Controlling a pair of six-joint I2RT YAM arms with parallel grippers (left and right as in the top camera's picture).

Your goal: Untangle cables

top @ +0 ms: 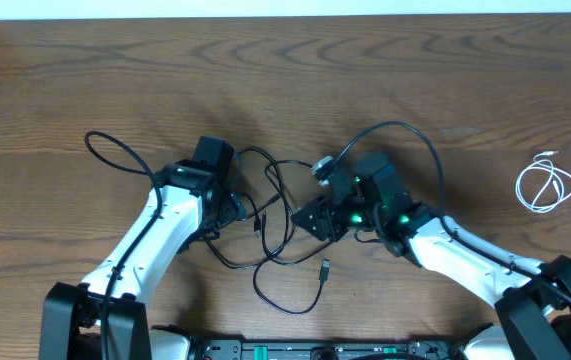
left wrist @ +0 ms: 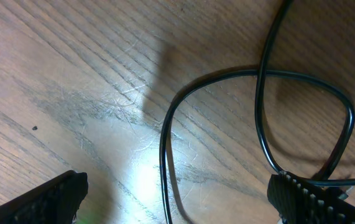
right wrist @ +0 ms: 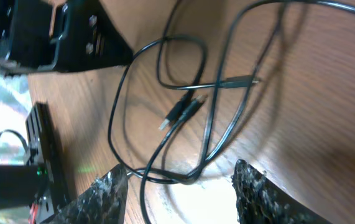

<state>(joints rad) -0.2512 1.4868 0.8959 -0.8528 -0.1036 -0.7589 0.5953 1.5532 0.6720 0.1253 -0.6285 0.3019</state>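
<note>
Long black cables [top: 277,225] lie in tangled loops at the table's middle, with plug ends near the loops [top: 324,267]. My left gripper [top: 235,207] is open at their left edge. In the left wrist view one black strand [left wrist: 165,162] runs between its open fingers [left wrist: 177,202], and a crossed loop [left wrist: 301,118] lies beyond. My right gripper [top: 311,218] is open at the tangle's right side. In the right wrist view crossed black strands [right wrist: 189,174] lie between its fingers [right wrist: 183,193], with plug ends [right wrist: 180,112] further off. A short white cable [top: 547,185] lies coiled at the far right.
Thicker black wires [top: 115,150] [top: 415,135] loop out from the left arm and the right arm. The wooden table [top: 295,70] ends in a white edge at the back. The left arm's black body [right wrist: 71,37] shows in the right wrist view.
</note>
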